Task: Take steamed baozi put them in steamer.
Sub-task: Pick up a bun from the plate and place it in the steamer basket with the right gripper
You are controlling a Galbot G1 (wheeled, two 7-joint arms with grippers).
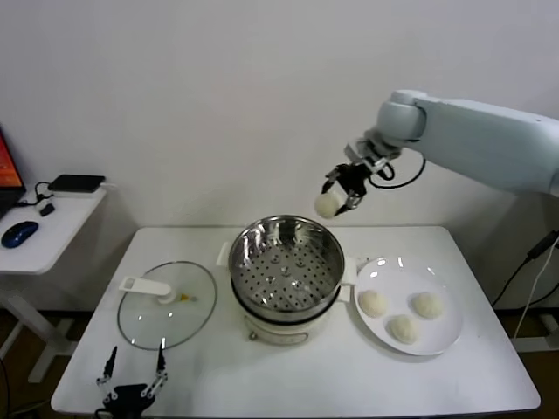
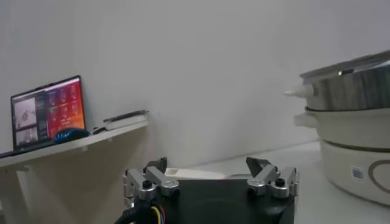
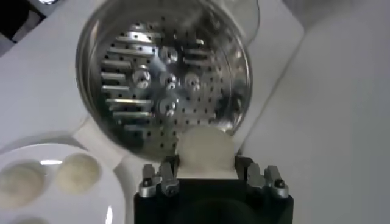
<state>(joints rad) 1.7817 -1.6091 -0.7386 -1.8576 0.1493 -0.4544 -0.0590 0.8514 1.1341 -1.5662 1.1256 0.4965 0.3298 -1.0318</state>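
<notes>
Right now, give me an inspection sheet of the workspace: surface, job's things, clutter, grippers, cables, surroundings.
Surface: white table.
Job's things: steamer mid-table, basket empty; three baozi on the plate to its right; fourth baozi in the air over the steamer's far rim.
Clutter: glass lid flat on the table, left of the steamer.
Grippers: right gripper shut on the fourth baozi; left gripper open, low at the table's near left edge.
Cables: black cable looping at the right wrist.
Surroundings: side desk at left with a mouse and laptop; plain wall behind.
</notes>
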